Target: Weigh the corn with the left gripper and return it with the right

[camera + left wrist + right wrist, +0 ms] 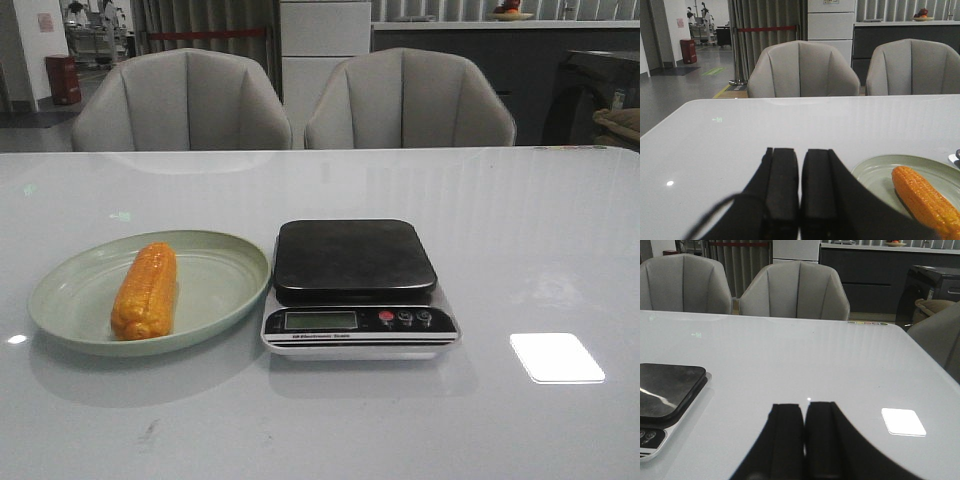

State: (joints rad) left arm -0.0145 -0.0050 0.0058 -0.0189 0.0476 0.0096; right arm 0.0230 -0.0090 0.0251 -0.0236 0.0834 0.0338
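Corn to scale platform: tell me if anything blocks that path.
Nothing visible does. The corn lies on the green plate, right beside the scale, whose black platform is bare. Only the plate's low rim lies between them. The left gripper is slightly open, just short of the plate, with bare table between.

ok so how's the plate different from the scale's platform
The plate is pale green, oval and dished; the scale's platform is black, squarish and flat. The plate holds the corn; the platform bears nothing. Both rest on the white table, side by side.
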